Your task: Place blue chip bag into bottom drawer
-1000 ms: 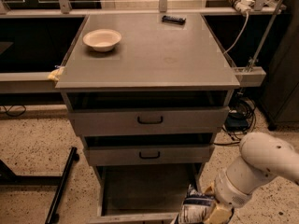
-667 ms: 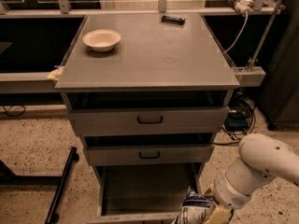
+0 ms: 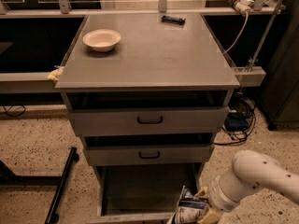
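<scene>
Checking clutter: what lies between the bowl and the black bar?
Bare cabinet top, per the camera view; the gripper is low, beside the blue chip bag.

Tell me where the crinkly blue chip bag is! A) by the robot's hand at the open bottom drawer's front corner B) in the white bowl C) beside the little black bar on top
A: the crinkled blue and white chip bag shows at the robot's hand, by the front right corner of the grey metal bottom drawer.

gripper (image 3: 206, 206) cropped at bottom edge; blue chip bag (image 3: 188, 209) base cropped
</scene>
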